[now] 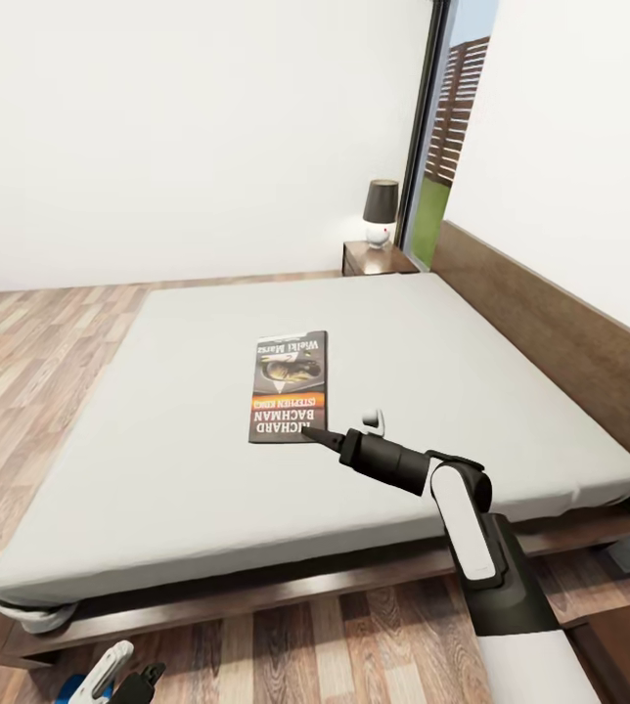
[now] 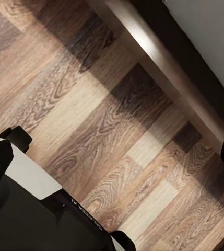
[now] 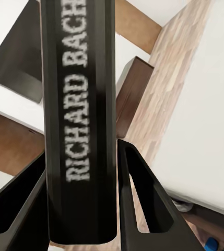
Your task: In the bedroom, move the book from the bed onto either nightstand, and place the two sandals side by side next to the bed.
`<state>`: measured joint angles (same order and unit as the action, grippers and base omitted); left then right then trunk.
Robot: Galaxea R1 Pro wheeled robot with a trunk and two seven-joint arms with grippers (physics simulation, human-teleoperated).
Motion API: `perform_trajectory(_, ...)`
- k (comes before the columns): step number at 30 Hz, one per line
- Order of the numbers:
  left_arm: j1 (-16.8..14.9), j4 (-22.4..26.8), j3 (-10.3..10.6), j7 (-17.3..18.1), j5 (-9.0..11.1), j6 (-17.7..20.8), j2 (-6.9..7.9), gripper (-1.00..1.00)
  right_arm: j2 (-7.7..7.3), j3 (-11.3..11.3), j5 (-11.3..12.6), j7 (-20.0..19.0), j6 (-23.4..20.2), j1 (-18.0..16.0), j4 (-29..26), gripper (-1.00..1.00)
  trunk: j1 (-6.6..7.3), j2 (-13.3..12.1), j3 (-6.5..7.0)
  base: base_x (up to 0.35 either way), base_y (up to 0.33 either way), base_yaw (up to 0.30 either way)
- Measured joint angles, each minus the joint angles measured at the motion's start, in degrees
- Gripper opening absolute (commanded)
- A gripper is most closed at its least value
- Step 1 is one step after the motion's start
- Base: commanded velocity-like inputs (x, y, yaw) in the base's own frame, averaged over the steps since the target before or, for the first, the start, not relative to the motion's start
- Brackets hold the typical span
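Note:
The book [image 1: 289, 387] is held in the air above the bed's white mattress [image 1: 158, 469], its dark cover with the orange band facing up. My right gripper [image 1: 317, 436] reaches over the mattress to the book's near right corner. In the right wrist view the book's black spine [image 3: 80, 78] with white lettering runs between the two fingers [image 3: 143, 198], which press against both its sides. My left gripper [image 1: 119, 675] hangs low over the floor by the bed's front edge; its jaws are unclear. A sliver of bright blue [image 1: 64, 696], perhaps a sandal, shows beside it.
A nightstand [image 1: 379, 259] carrying a dark-shaded lamp [image 1: 381, 208] stands at the bed's far corner by the window. The wooden headboard [image 1: 550, 323] runs along the right. Wood floor [image 2: 117, 146] and the dark bed frame [image 2: 158, 63] lie below my left arm.

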<state>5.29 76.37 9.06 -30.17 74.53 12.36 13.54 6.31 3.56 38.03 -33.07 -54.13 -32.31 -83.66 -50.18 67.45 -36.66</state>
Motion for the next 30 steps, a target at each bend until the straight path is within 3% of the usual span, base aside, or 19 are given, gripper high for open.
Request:
perform_trajectory(15,0.4,0.0,0.1,0.0,0.0,0.0,0.04,1.0,0.04,1.0,-0.1,0.1,0.1,0.0,0.0,-1.0,0.0,0.0,1.4,-0.005,0.003,0.0)
perform_trajectory(19,0.4,-0.1,-0.1,0.0,0.1,0.1,0.03,1.0,0.06,1.4,0.1,2.2,0.0,0.0,0.0,-1.0,-0.02,0.0,1.77,-0.202,0.163,0.0)
perform_trajectory(30,0.4,-0.1,-0.1,0.0,0.1,0.1,0.04,1.0,-0.06,3.6,0.0,3.0,0.1,0.0,0.0,-1.0,0.0,0.0,2.79,-0.058,0.046,0.0)
